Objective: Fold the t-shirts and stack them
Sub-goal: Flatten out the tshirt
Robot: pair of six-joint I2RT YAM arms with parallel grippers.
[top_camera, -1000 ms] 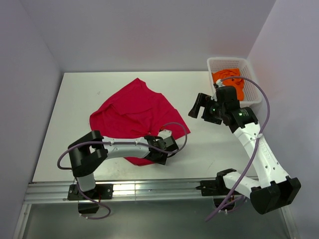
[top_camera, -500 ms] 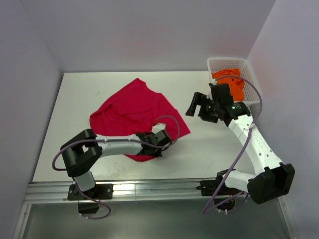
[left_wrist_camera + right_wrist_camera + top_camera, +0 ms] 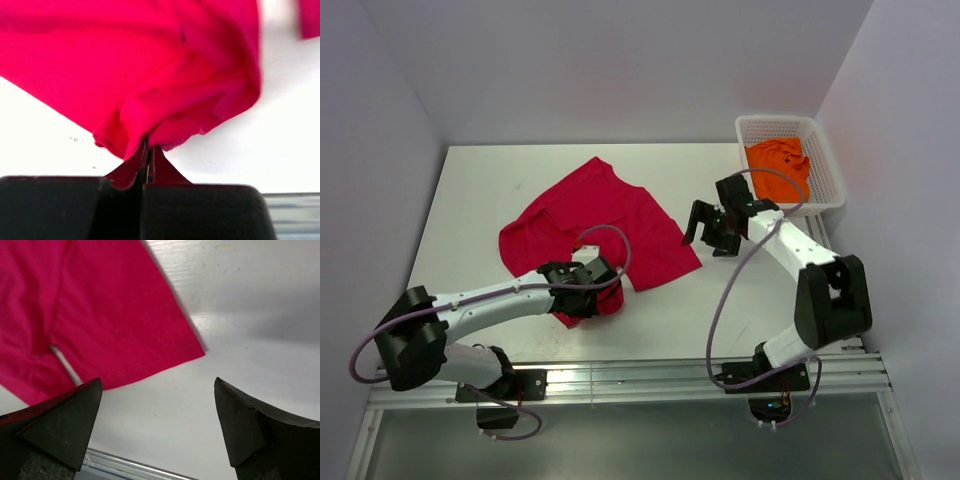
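Two changes | left gripper point(image 3: 148, 151), now farther left, pinches crimson t-shirt point(image 3: 620, 210) hem | right gripper point(image 3: 708, 228), spread, now nearer shirt | orange t-shirt point(image 3: 778, 160) half-hidden in mesh basket point(image 3: 775, 119)

The left gripper point(image 3: 148, 152) has both jaws pressed together, pinching a bunched fold of the crimson t-shirt point(image 3: 150, 65). From the fingertips the cloth fans out in creased folds. The white table point(image 3: 280, 145) shows on either side of the pinched fold.

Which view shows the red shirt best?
The top view: nearly the whole red shirt shows. The left wrist view shows only the fold pinched in the left hand; the right wrist view, one corner.
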